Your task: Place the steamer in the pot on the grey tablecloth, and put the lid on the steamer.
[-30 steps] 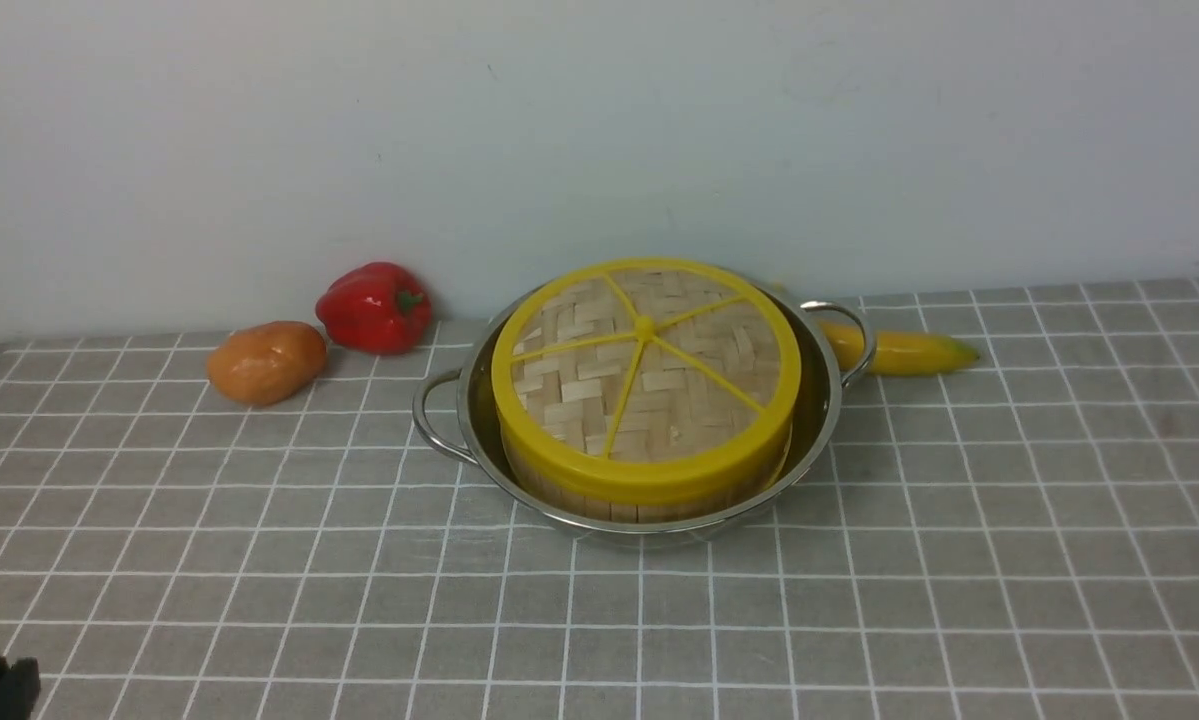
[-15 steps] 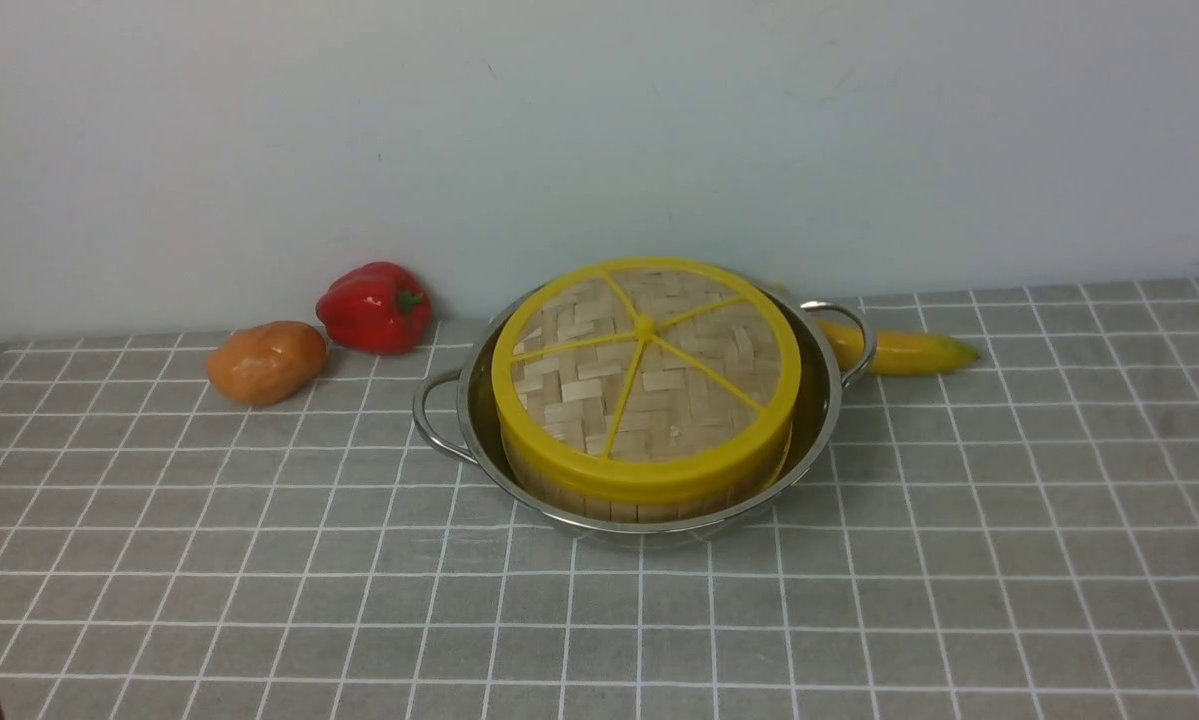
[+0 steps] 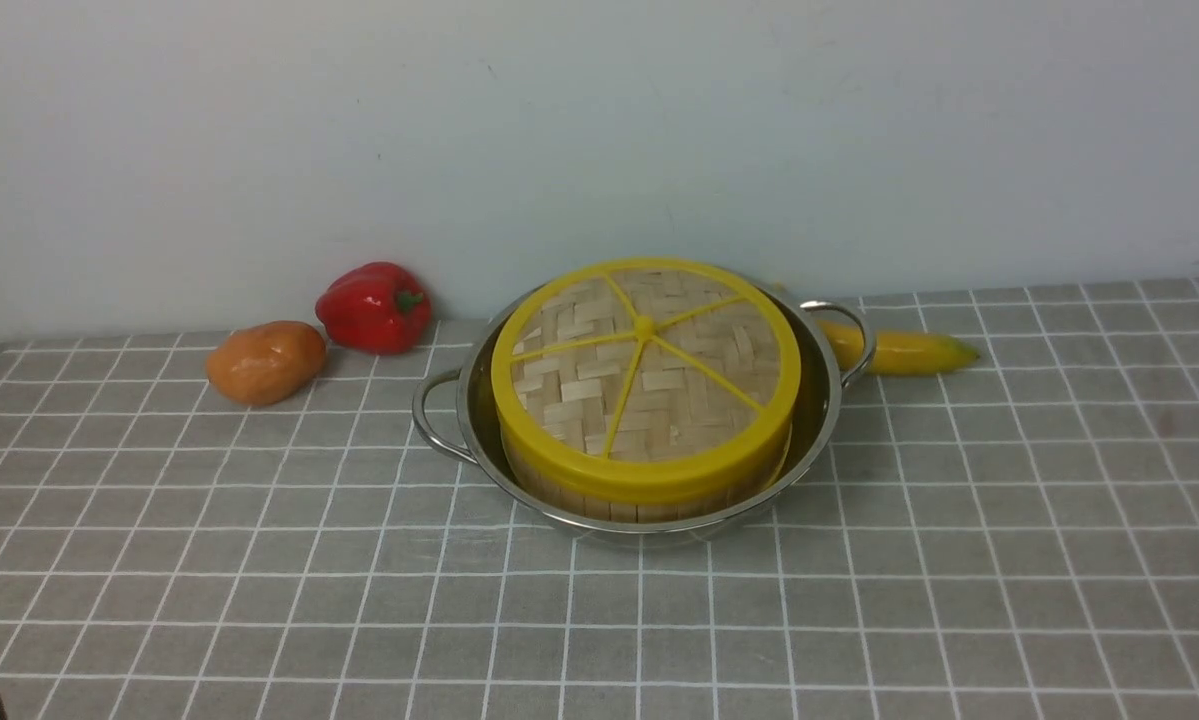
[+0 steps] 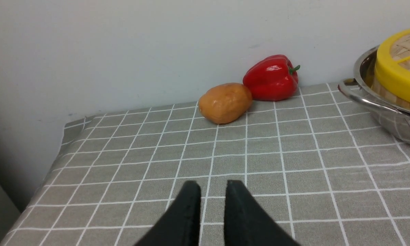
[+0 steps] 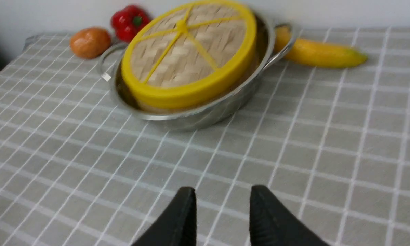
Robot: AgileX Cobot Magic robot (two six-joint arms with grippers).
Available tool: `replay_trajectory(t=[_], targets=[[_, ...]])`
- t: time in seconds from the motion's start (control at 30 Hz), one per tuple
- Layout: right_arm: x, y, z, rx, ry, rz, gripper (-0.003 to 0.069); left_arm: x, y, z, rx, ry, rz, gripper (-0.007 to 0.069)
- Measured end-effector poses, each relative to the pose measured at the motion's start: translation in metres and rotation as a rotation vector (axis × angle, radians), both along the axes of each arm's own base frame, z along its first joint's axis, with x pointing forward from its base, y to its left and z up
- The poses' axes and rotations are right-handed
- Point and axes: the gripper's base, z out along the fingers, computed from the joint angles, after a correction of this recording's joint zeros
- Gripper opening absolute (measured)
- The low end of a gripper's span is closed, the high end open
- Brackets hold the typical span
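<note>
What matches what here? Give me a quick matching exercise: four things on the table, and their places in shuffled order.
Things:
1. lid
2. steamer
3. banana
4. red pepper

Places:
A. inside the pot
B. by the wall, next to the orange potato-like item
C. on top of the steamer
D. behind the pot's right-side handle, on the grey tablecloth

Pairs: 1-C, 2-A, 3-D, 4-B
</note>
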Motion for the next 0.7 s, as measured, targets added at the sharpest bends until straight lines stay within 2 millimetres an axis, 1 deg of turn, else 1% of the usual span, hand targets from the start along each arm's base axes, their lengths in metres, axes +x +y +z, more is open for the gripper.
replay_trajectory(t=[0.07,0.13,0.2,0.23,0.27,0.33,0.37,0.4,0.47,0.53,0.6,0.63,0.7], targets=[[0.001,-0.007,0.0,-0.034,-0.085,-0.084,0.0242,0.0,0.0,0.0,0.0,0.0,0.0,0.0107],[0.001,-0.013,-0.005,-0.073,-0.169,-0.165,0.0242,0.0,0.0,0.0,0.0,0.0,0.0,0.0115],[-0.001,-0.019,-0.015,-0.111,-0.228,-0.235,0.0242,0.0,0.0,0.0,0.0,0.0,0.0,0.0118],[-0.003,-0.021,-0.024,-0.131,-0.247,-0.265,0.0242,0.0,0.0,0.0,0.0,0.0,0.0,0.012],[-0.003,-0.022,-0.028,-0.138,-0.251,-0.28,0.0242,0.0,0.0,0.0,0.0,0.0,0.0,0.0125],[-0.004,-0.025,-0.049,-0.163,-0.259,-0.327,0.0242,0.0,0.0,0.0,0.0,0.0,0.0,0.0128],[-0.004,-0.025,-0.051,-0.165,-0.259,-0.33,0.0242,0.0,0.0,0.0,0.0,0.0,0.0,0.0128],[-0.004,-0.027,-0.065,-0.174,-0.264,-0.351,0.0242,0.0,0.0,0.0,0.0,0.0,0.0,0.0128],[-0.003,-0.028,-0.083,-0.175,-0.279,-0.37,0.0242,0.0,0.0,0.0,0.0,0.0,0.0,0.0132],[-0.002,-0.028,-0.089,-0.173,-0.291,-0.374,0.0242,0.0,0.0,0.0,0.0,0.0,0.0,0.0136],[0.0,-0.028,-0.099,-0.172,-0.298,-0.375,0.0242,0.0,0.0,0.0,0.0,0.0,0.0,0.0138],[0.0,-0.028,-0.1,-0.172,-0.297,-0.375,0.0242,0.0,0.0,0.0,0.0,0.0,0.0,0.0138],[0.001,-0.028,-0.109,-0.175,-0.281,-0.373,0.0242,0.0,0.0,0.0,0.0,0.0,0.0,0.0139]])
